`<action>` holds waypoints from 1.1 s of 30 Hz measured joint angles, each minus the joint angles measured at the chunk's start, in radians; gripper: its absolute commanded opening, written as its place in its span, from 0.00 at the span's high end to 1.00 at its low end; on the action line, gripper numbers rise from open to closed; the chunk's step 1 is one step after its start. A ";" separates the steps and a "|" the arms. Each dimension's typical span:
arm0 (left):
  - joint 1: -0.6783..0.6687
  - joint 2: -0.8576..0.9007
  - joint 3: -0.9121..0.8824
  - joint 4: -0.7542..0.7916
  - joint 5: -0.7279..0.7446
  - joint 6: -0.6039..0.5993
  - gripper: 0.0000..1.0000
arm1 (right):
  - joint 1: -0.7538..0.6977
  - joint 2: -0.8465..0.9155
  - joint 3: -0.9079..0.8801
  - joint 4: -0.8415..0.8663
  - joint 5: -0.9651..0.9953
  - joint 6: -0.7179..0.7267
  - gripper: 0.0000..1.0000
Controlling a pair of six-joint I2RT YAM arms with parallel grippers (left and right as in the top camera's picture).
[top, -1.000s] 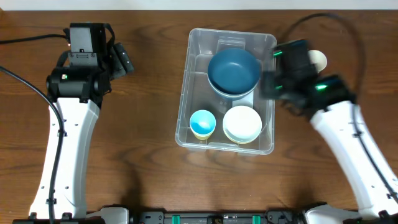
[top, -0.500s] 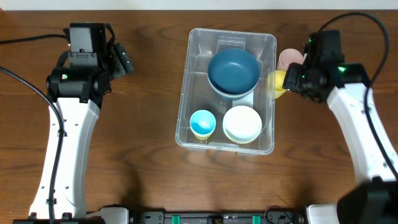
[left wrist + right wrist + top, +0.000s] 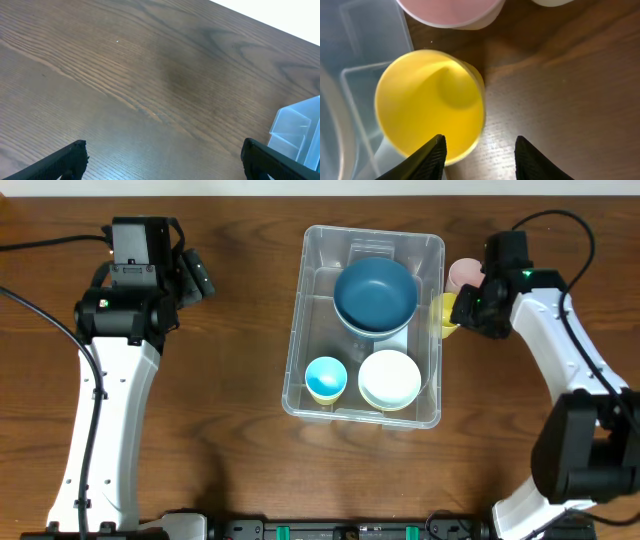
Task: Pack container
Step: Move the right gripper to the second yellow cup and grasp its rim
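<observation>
Right claw half open astride yellow cup wall, nothing clamped; best centre it, then close (left claw wide, empty).

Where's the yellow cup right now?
In the overhead view the yellow cup stands on the table outside the container's right wall, beside the pink cup, under the right end effector.

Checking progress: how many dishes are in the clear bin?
3 in the bin: blue bowl at far end, light blue cup near left, white bowl near right. More may nest beneath.
</observation>
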 measured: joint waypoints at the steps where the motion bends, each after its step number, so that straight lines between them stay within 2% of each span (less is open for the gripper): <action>1: 0.000 0.000 0.000 0.000 0.000 0.000 0.02 | 0.000 0.015 0.000 0.012 0.000 0.000 0.55; 5: 0.000 0.000 0.000 0.000 0.000 0.000 0.02 | 0.000 0.057 0.000 0.040 0.000 0.000 0.57; 8: 0.000 0.000 0.000 0.000 0.000 0.000 0.02 | 0.000 0.064 0.000 0.050 0.000 0.002 0.64; 12: 0.000 0.000 0.000 0.000 0.000 0.000 0.02 | 0.000 0.064 0.000 0.046 0.007 0.007 0.81; 20: 0.000 0.000 0.000 0.000 0.000 0.000 0.02 | -0.018 0.064 0.000 0.034 0.012 0.011 0.78; 21: 0.000 0.000 0.000 0.000 0.000 0.000 0.02 | -0.023 0.064 -0.002 0.035 0.012 0.011 0.81; 24: 0.000 0.000 0.000 0.000 0.000 0.000 0.02 | -0.039 0.064 -0.013 0.042 0.013 0.013 0.97; 33: 0.000 0.000 0.000 0.000 0.000 0.000 0.02 | -0.055 0.060 -0.022 0.044 -0.002 0.016 0.99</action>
